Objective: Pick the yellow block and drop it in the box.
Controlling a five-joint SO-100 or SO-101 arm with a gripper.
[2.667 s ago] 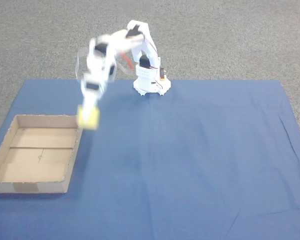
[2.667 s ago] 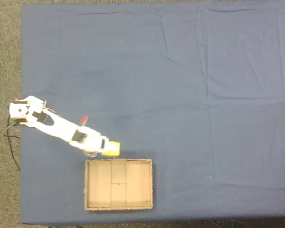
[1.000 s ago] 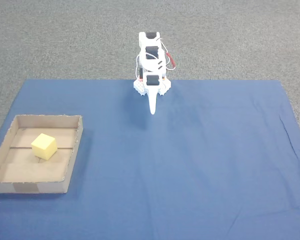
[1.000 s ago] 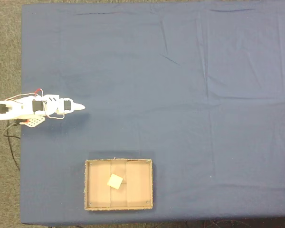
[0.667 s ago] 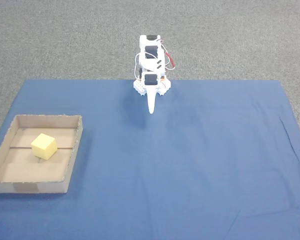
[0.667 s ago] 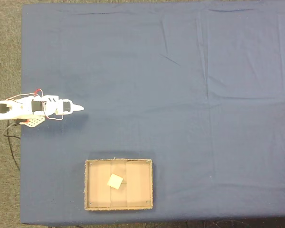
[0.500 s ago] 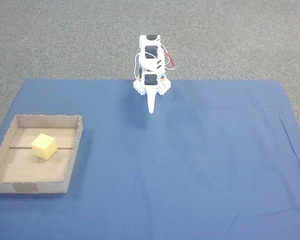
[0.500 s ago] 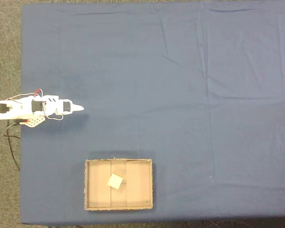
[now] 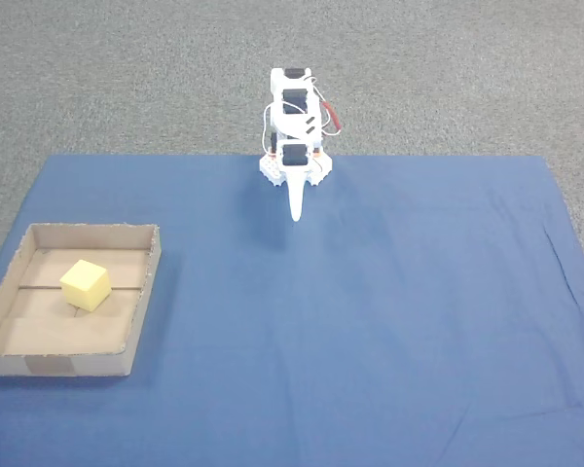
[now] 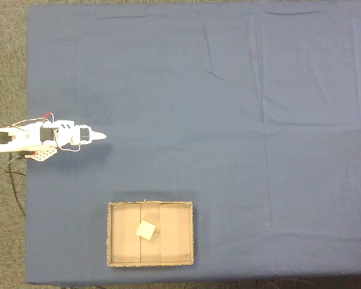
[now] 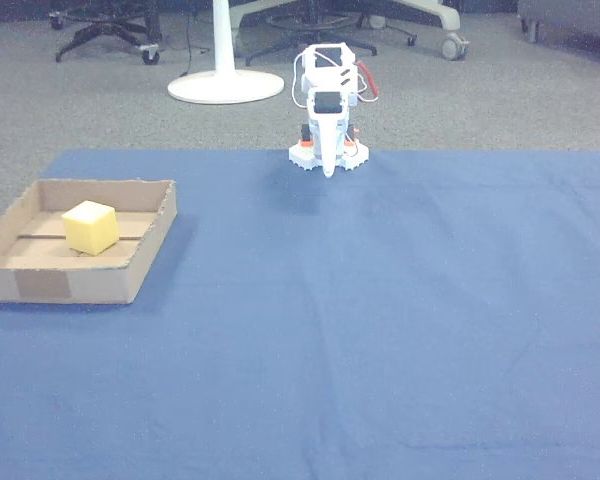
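gripper (image 9: pixel 295 216) closed, empty; yellow block (image 9: pixel 85 284) inside box (image 9: pixel 146 292)

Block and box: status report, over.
Gripper shut, empty, folded back at the arm's base. Block resting in the box, on the floor seam. Blue cloth between arm and box bare, nothing in the way.

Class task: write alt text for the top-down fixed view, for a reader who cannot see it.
A yellow block lies inside a shallow cardboard box near the bottom edge of a blue cloth. The white arm sits folded at the cloth's left edge, its gripper shut, empty and pointing right.
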